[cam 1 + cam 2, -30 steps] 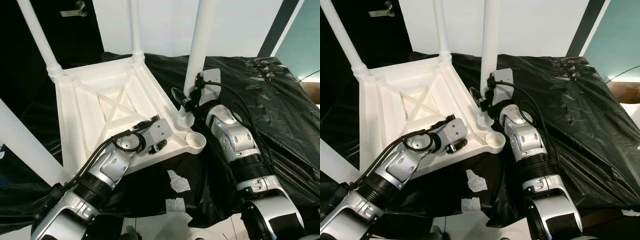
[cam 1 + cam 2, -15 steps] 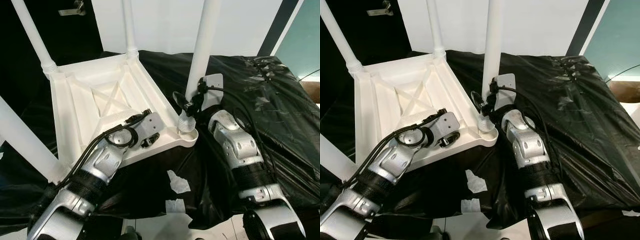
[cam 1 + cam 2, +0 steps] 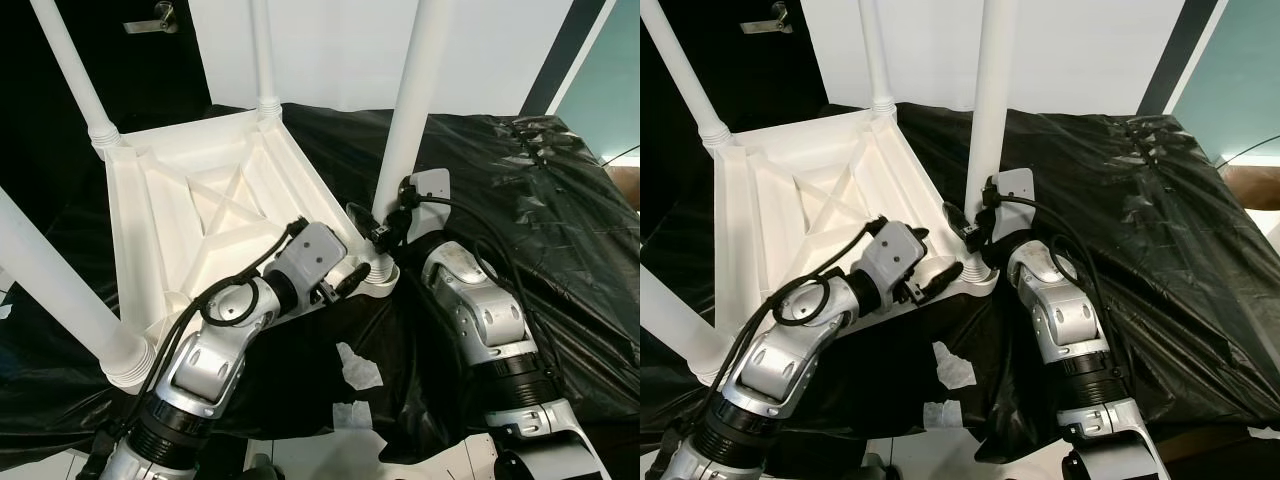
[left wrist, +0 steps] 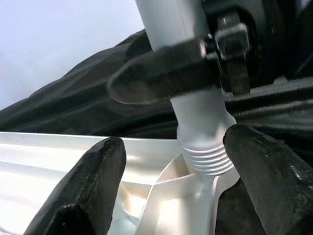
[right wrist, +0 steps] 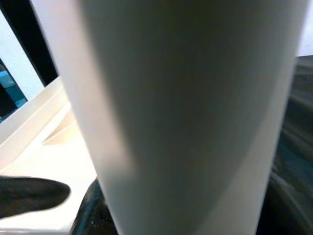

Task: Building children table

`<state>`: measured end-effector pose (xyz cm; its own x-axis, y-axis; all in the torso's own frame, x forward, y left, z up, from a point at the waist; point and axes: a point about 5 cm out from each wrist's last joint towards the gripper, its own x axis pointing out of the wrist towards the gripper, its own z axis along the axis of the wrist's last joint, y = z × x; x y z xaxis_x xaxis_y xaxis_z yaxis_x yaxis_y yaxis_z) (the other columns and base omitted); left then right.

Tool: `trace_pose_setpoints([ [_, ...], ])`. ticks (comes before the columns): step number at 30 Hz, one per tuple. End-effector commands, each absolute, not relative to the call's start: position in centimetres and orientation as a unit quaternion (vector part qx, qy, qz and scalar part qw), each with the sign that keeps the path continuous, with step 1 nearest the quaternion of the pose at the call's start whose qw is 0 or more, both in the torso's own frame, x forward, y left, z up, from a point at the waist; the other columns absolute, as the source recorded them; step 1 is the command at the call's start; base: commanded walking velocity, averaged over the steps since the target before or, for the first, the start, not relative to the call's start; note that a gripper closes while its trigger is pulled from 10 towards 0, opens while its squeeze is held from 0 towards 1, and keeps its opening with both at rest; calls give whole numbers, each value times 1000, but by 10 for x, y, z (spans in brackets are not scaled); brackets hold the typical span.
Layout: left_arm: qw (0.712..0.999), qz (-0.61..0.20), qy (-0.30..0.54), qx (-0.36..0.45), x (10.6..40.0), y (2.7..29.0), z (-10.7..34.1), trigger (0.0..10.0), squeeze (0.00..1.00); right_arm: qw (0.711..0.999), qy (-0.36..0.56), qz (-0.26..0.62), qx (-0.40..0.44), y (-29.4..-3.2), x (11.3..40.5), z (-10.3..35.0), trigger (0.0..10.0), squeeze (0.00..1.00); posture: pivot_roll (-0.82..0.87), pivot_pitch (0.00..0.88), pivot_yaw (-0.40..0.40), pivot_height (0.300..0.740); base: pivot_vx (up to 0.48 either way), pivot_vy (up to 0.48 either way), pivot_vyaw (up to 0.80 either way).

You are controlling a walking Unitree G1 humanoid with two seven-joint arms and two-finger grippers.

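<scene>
The right gripper (image 3: 375,228) clamps the table leg (image 3: 412,110) above its socket; left gripper (image 4: 171,166), jaws wide, straddles the threaded base. Tilting could cross-thread it.

Table top (image 3: 190,215): lies upside down on the sheet (image 3: 520,200), left of the scene's middle, its underside facing up.
Legs: four stand up from the corners; the far-left leg (image 3: 75,70) and far-middle leg (image 3: 262,50) at the back, the near-left leg (image 3: 60,290) in front at the left, the near-right leg (image 3: 412,100) at the corner closest to both arms.
Left end effector (image 3: 345,283): at the near-right corner, its fingers (image 4: 88,191) on either side of that leg's ribbed base (image 4: 205,156).
Right end effector (image 3: 378,225): just right of the same leg, closed round it above the base.
Paper scraps (image 3: 358,365): on the sheet in front of the table top, between the two arms.
</scene>
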<state>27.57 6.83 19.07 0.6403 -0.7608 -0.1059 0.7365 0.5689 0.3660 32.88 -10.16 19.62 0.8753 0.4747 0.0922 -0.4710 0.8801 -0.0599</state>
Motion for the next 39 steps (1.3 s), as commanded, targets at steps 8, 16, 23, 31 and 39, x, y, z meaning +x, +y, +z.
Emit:
trace_pose_setpoints([
  [8,889,-427,-38,162,260,68,198,10000,0,976,-4,215,-23,-117,326,179,10000,0,140,53,-37,740,0,0,0],
  [16,893,-421,-32,157,260,66,202,10000,0,967,2,254,14,-114,329,175,10000,0,142,53,-34,740,0,0,0],
  [23,894,-418,-32,157,259,67,204,10000,0,956,2,294,3,-122,328,166,10000,0,139,62,-28,740,0,0,0],
  [31,897,-412,-31,159,261,69,207,10000,0,960,9,280,-13,-136,337,162,10000,0,138,69,-26,740,0,0,0],
  [39,899,-408,-28,159,260,69,209,10000,0,957,7,291,2,-135,342,164,10000,0,131,74,-20,740,0,0,0],
])
